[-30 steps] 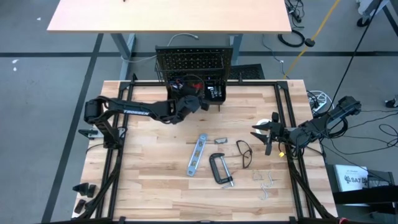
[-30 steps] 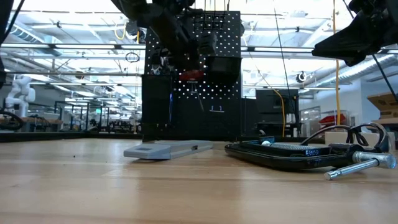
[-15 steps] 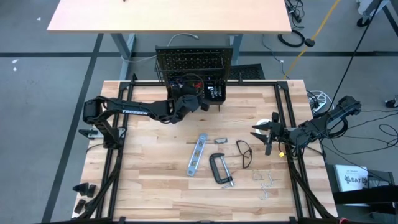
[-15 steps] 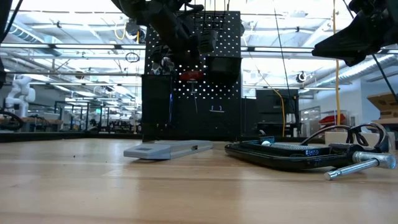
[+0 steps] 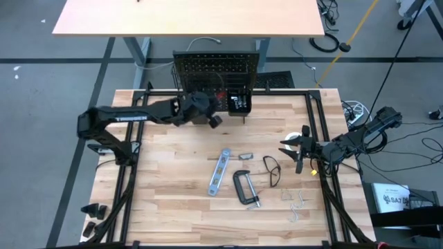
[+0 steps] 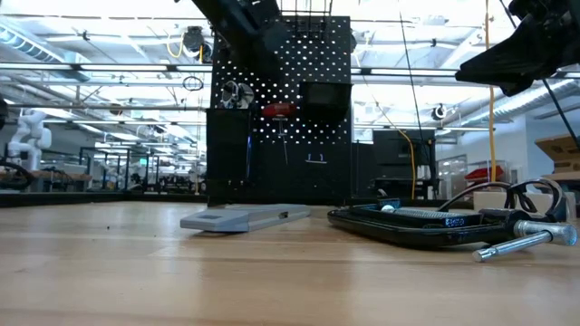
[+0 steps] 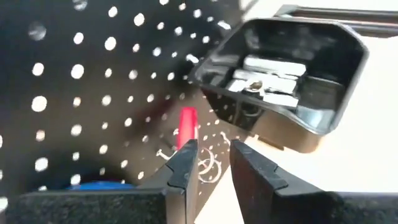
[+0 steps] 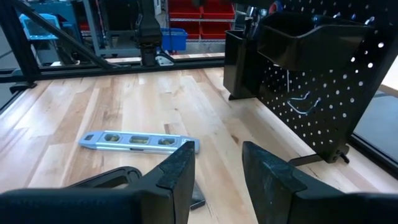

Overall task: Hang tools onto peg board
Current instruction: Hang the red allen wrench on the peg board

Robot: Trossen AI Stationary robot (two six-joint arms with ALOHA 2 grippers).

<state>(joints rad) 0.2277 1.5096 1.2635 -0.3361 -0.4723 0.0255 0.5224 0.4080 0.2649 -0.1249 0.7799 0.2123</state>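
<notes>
Landmark: the peg board stands upright at the far edge of the table; every position below is given relative to it.
My left gripper: I hold it just in front of the peg board's upper middle part, raised off the table. My two fingers stand a narrow gap apart with nothing between them.
Red screwdriver: hanging on the peg board face, directly ahead of my left fingers; its red handle shows mid-board in the low view.
Bin: a black box mounted on the peg board's middle part, beside the screwdriver; small metal parts lie inside.
My right gripper: well away from the peg board, near the table's right edge. My fingers are parted and empty.
Level: flat on the table, well in front of the peg board.
C-clamp: flat on the table, just beyond the level from the peg board.
Glasses: on the table between the C-clamp and my right gripper.
Loose hooks: on the table, farthest from the peg board.
</notes>
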